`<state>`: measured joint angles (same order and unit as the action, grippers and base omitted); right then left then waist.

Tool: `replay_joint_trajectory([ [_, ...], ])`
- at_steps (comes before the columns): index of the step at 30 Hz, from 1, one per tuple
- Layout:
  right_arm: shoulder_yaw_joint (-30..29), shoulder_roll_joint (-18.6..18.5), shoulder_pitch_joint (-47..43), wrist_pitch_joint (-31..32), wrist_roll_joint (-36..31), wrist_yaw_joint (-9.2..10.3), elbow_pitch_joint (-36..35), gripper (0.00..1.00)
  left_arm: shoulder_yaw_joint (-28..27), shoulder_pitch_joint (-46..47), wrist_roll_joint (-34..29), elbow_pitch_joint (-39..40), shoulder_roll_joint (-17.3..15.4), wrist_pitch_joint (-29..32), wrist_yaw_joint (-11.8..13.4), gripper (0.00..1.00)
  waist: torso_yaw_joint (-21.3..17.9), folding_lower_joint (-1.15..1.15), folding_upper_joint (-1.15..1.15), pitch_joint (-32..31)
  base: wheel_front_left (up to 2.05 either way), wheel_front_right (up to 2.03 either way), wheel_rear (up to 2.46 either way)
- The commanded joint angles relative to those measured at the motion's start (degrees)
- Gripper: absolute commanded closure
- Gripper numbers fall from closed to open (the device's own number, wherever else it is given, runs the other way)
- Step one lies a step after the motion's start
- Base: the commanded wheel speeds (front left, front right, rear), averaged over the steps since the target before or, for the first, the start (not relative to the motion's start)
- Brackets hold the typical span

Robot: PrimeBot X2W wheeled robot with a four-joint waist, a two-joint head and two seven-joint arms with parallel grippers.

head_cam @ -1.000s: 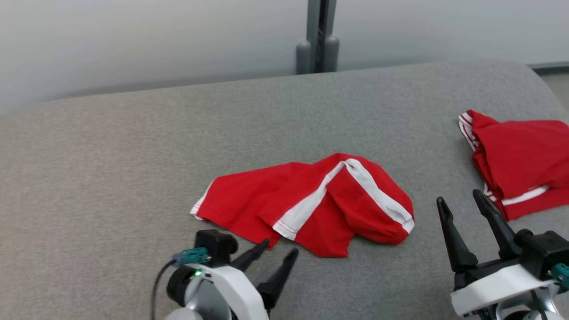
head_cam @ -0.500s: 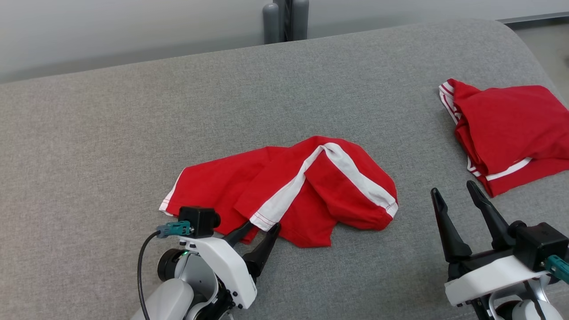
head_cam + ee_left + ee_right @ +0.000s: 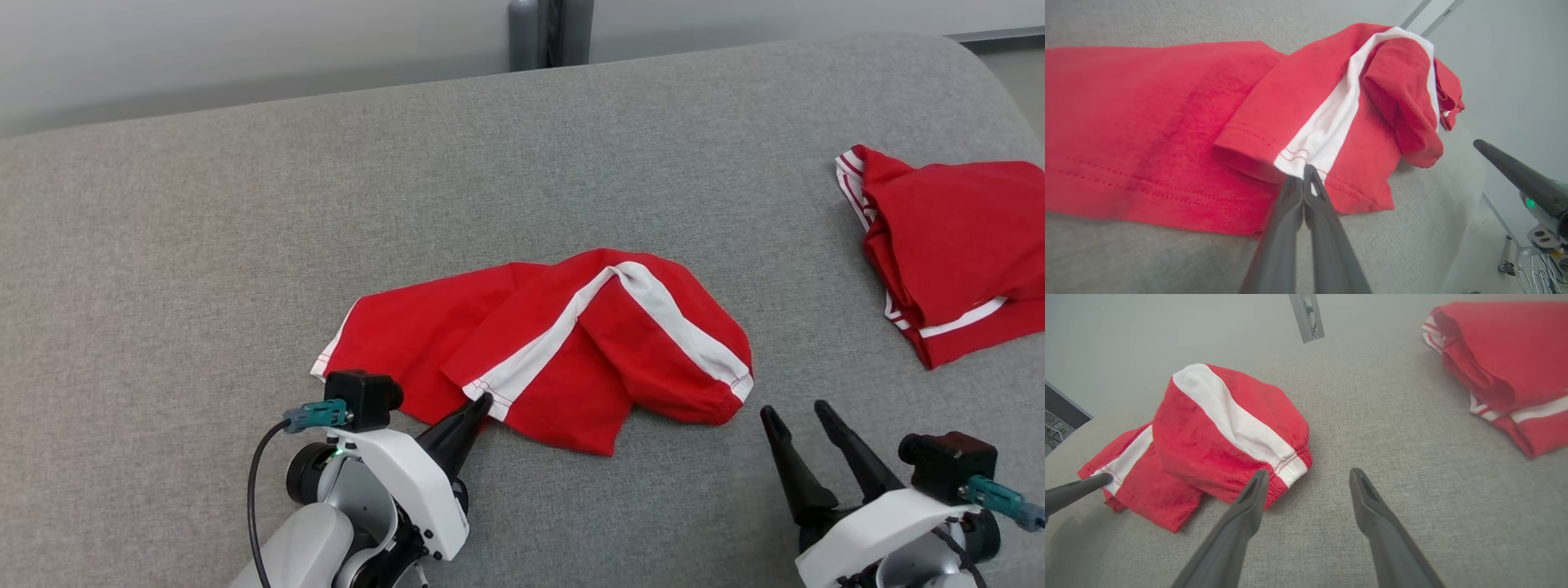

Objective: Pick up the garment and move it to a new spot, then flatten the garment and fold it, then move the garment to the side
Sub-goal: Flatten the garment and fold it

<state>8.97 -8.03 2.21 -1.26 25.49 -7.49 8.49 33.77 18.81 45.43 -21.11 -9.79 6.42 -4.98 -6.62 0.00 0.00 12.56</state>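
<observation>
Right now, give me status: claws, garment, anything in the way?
Left claw shut on garment hem at white stripe. Right claw open, beside it. Garment crumpled, not yet lifted. Second red garment far right, nothing blocking.

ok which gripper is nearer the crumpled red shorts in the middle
Left. The left gripper is shut on the hem of the crumpled red shorts at the white stripe; the right gripper hangs open just off their right end.
</observation>
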Motion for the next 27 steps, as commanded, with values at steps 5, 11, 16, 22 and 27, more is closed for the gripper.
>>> replay_joint_trajectory([
  [5, 4.0, -0.5, 4.6, -1.1, 6.9, 0.0, 5.9, 0.0, 0.3, 1.2, -0.6, -0.1, -0.6, -0.3, 0.0, 1.0, 0.6, 0.0, 0.0, 1.2, 0.0, 0.0, 0.0],
  [11, 8.0, -1.7, 8.4, -1.6, 12.6, 0.0, 11.2, 0.0, 0.8, 1.7, -0.8, -0.2, -0.7, -0.2, -0.2, 1.0, 1.3, 0.0, 0.0, 1.9, 0.0, 0.0, 0.0],
  [16, 12.3, -3.5, 10.5, -3.4, 18.6, 0.0, 12.4, 0.51, 1.1, 1.6, -0.9, -0.4, -0.8, -0.4, -0.3, 1.0, 1.8, 0.0, 0.0, 2.1, 0.0, 0.0, 0.0],
  [22, 16.5, -7.1, 11.6, -7.0, 24.2, 0.0, 10.6, 1.0, 0.8, 1.6, -1.1, -0.3, -1.3, -1.2, 0.2, 1.0, 1.7, 0.0, 0.0, 2.0, 0.0, 0.0, 0.0],
  [27, 17.9, -9.8, 12.5, -9.4, 27.6, 0.0, 7.4, 1.0, -0.3, 1.5, -1.7, 2.2, -2.8, -2.9, 0.9, 1.0, 1.5, 0.0, 0.0, 1.3, 0.0, 0.0, 0.0],
])
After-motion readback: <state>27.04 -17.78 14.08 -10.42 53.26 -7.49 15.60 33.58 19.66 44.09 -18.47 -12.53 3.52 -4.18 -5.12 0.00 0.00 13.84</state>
